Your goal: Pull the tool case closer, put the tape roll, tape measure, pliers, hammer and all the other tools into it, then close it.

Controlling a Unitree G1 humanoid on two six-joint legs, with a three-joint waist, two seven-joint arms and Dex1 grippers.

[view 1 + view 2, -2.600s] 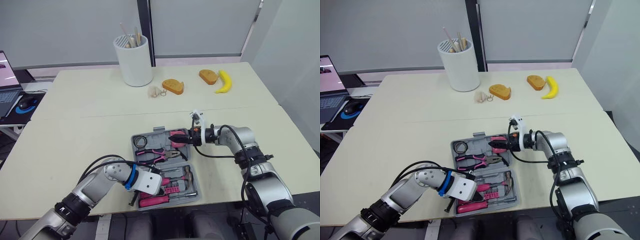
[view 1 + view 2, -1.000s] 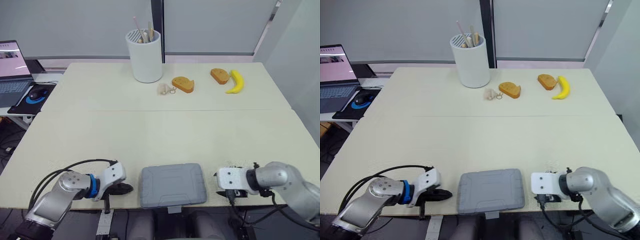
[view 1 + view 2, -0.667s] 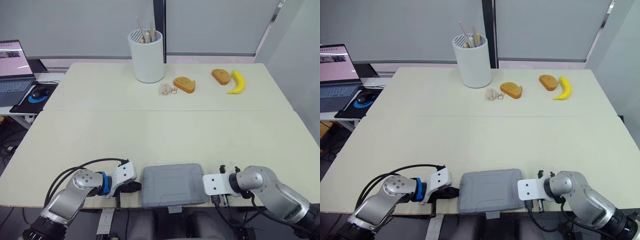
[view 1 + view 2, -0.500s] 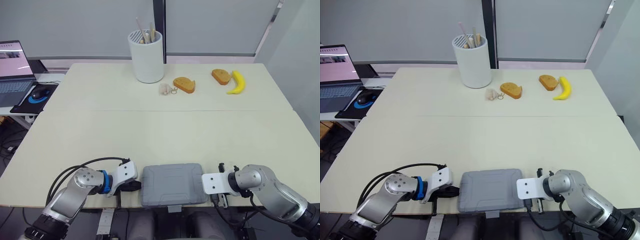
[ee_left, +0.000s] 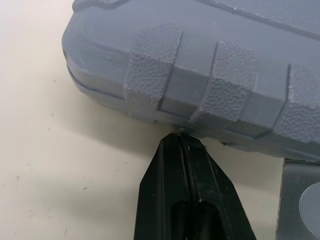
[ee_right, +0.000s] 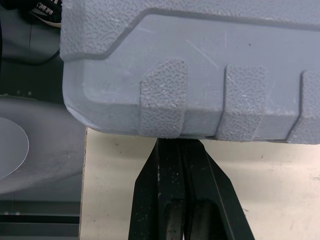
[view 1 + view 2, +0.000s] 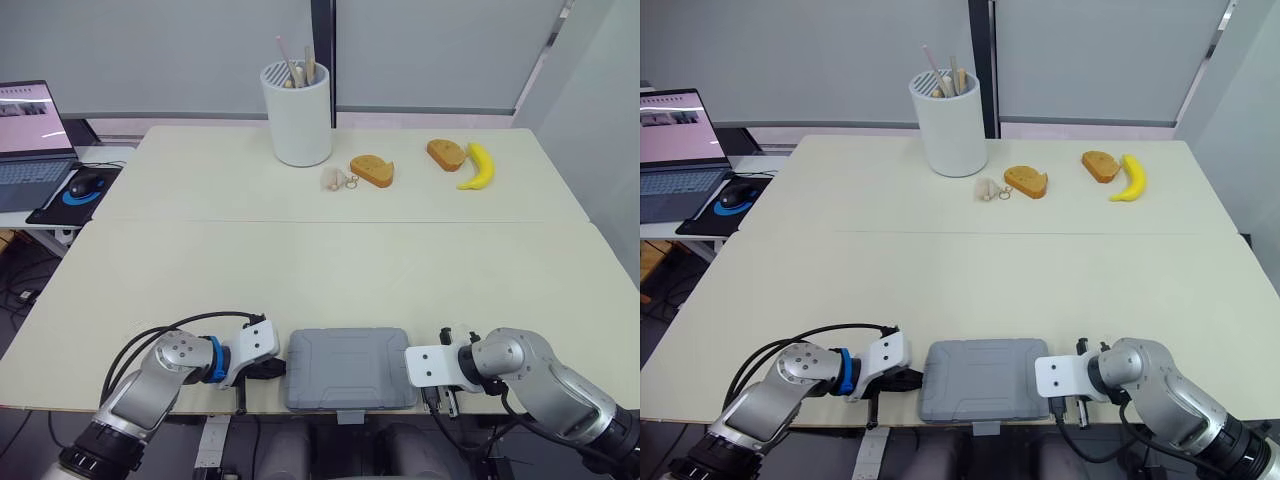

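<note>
At the table's [image 7: 300, 270] near edge, around 6 o'clock, the tool case [image 7: 350, 367] lies flat with its lid down. I've got one gripper on each flank. The left gripper [image 5: 181, 142] sits at the case's 9 o'clock, its fingers pressed together on nothing and the tip touching the lower seam of the side wall. The right gripper [image 6: 181, 150] mirrors it at 3 o'clock, fingers likewise pinched together and empty, nosed against the case's side.

I judge the pulling, packing and closing done. What's left is at most confirming the front latch [image 7: 349, 415] has caught, which I cannot tell from here.

Farther out, toward 12 o'clock, stand a white utensil holder [image 7: 297, 115], two bread pieces [image 7: 372, 170] and a banana [image 7: 474, 166]. None of these are tools for the case.
</note>
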